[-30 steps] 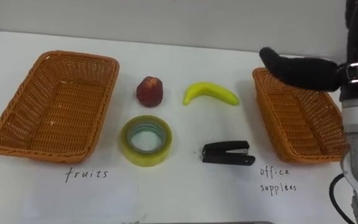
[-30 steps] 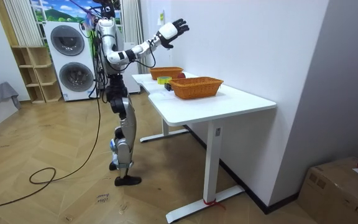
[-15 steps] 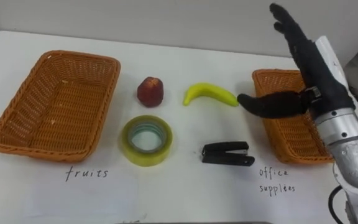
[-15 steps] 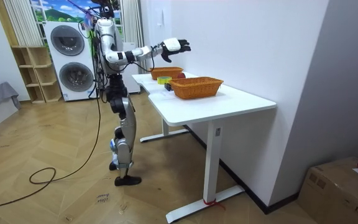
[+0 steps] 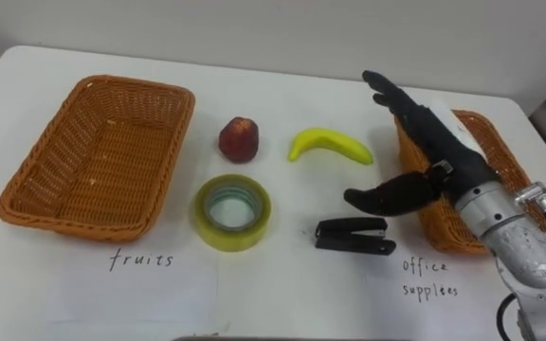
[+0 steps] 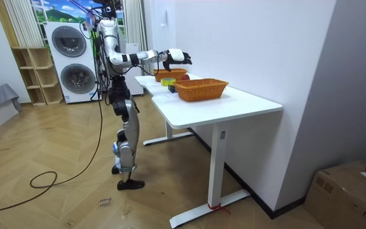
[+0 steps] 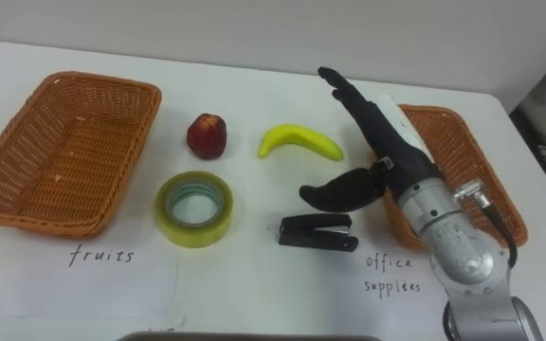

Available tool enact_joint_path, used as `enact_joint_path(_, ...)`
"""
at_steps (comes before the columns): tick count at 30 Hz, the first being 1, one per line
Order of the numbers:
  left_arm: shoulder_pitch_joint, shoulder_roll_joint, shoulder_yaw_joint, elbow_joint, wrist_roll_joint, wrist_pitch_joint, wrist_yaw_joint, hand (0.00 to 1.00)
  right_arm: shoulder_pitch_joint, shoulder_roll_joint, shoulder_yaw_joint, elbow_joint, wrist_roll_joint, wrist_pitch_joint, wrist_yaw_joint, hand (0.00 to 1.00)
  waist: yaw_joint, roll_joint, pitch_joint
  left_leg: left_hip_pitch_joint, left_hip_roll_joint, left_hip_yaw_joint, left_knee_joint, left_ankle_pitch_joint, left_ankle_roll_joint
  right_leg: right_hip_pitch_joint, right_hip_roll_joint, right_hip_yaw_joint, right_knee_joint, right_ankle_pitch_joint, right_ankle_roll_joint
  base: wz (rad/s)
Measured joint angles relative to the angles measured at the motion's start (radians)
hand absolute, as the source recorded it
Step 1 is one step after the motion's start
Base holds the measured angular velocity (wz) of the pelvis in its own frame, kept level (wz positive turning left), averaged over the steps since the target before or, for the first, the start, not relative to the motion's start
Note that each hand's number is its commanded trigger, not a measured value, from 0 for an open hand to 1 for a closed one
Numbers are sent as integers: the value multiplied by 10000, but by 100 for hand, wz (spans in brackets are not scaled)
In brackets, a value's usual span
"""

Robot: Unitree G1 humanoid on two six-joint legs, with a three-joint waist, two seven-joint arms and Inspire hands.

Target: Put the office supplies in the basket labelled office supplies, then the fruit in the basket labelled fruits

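A: Right hand [image 5: 436,159] first. Fingers [image 5: 394,95] straight and spread, thumb out sideways, nothing held. We log it as released.
B: Agreed. It's above the table [image 5: 282,289], just left of the office basket [image 5: 500,152].
A: Nearest thing?
B: Stapler [image 5: 354,234], just under the thumb tip, on the robot's side of the hand. Its long axis runs left to right, across the line of the fingers.
A: Banana [image 5: 328,145]?
B: Just left of the fingers, also crosswise.
A: We'd guess banana next: come left and down, turn to pinch across its narrow sides.
B: Looks: black, closed, flat on the table. Tape [image 5: 231,210] and apple [image 5: 239,139] sit further left by the fruit basket [image 5: 131,85], which is empty.
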Motion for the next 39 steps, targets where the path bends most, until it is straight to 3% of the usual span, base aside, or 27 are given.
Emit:
enact_joint_path(16,-15,-7,-7,-134,-3,77,-8,0,9,6,356,-1,-840,433,1374,0,174,44,-22,-139,-3,-209,30,4,3,7,-5,-148,-124,30,-2,2)
enact_joint_path(28,-45,52,-401,-463,-17,200,-413,0,88,23,846,221,-1541,825,2222,0,257,-56,-17,-146,-8,-231,30,4,4,0,-10,-132,-137,30,-2,0)
enact_joint_path(39,40,216,-566,-704,-10,205,-421,0,104,22,872,388,-2151,909,2876,0,309,-160,-13,-132,-12,-230,29,4,4,-2,-3,-99,-137,30,-2,0)
